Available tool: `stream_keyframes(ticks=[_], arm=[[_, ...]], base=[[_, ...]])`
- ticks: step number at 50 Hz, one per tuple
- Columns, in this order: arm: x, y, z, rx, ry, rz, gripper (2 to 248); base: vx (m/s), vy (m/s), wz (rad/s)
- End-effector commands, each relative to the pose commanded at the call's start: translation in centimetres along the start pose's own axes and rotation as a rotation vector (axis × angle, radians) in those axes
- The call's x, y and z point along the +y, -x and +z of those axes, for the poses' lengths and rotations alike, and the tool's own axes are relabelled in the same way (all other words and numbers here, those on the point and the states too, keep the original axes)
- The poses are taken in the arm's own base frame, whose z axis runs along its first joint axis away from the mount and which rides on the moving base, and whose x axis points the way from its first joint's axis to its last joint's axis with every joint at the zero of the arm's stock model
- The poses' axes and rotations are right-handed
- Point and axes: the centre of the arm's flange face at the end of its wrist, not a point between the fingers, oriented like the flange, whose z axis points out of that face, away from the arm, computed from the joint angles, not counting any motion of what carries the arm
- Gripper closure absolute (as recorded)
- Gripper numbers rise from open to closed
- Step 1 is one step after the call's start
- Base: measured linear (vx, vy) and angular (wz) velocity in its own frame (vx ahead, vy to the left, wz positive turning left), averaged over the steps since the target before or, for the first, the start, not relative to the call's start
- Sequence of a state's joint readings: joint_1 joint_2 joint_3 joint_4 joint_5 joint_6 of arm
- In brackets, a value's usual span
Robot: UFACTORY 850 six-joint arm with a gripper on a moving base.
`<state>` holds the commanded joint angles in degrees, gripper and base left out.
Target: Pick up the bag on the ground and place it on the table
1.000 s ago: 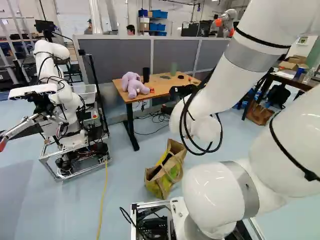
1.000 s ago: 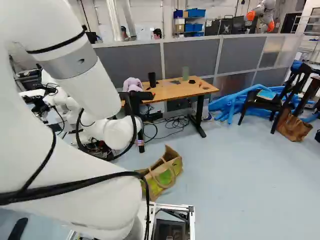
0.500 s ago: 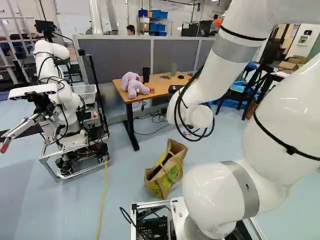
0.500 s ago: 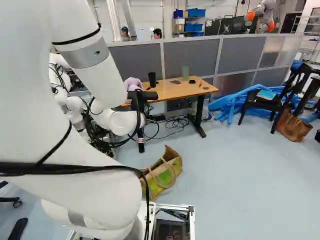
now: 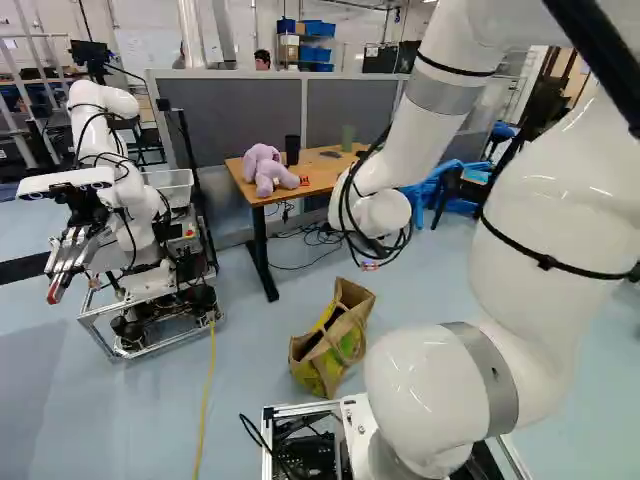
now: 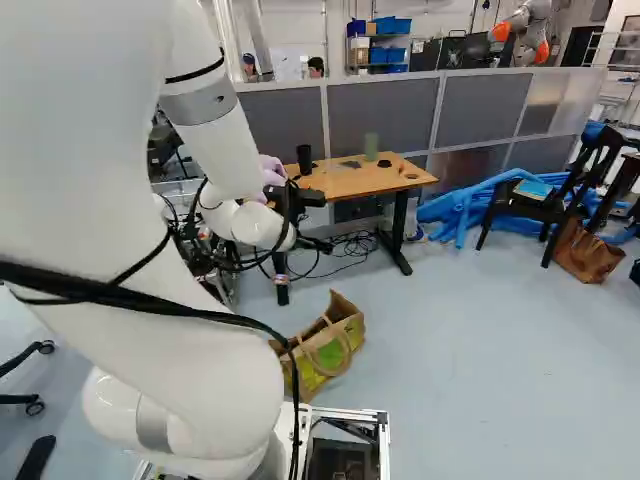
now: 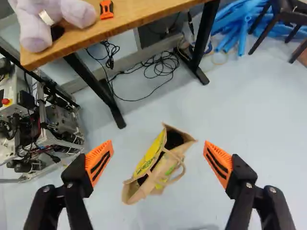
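The gripper (image 7: 158,153) has its two fingers spread wide apart, their orange pads (image 7: 99,162) facing each other with nothing held between them. Ahead of it and lower down, roughly in line with the gap, the tan-and-yellow shopping bag (image 7: 149,157) rests on the floor (image 6: 480,350), near the foot of the arm and well apart from the pads. Its mouth gapes upward around a dark interior; the contents cannot be made out. A loop handle (image 7: 181,173) droops outward over one side.

The bag looks light if empty, with thin, flexible walls that should fold under pressure rather than break. The handle seems the best hold: bring the fingers down on either side of the strap, close firmly, then lift straight up. A pinch on the rim could also work, but might crumple the wall or let the bag swing. The loose loop could slip past one pad, and any hidden weight would pull the soft body downward.

Beyond the bag stands the wooden table (image 6: 350,183), the place to set it. A purple plush toy (image 5: 265,170), a black cup (image 5: 292,150) and a green cup (image 5: 348,138) stand on it, so placing calls for enough height to bring the sagging base over the edge and a spot beside them. Cables (image 7: 158,67) lie on the floor under the table.
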<state>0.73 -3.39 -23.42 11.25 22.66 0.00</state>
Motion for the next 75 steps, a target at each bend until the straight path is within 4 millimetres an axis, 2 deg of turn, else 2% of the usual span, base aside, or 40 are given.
stream_keyframes(ticks=[36,51,75], arm=[[-1.2,-0.3,8.0,-0.420,0.048,0.152,3],[-1.4,-0.8,11.4,-0.462,0.057,0.168,3],[-1.1,0.2,15.0,-0.506,0.072,0.172,3]], base=[[0.000,0.000,0.000],[0.000,0.000,0.000],[0.000,0.000,0.000]])
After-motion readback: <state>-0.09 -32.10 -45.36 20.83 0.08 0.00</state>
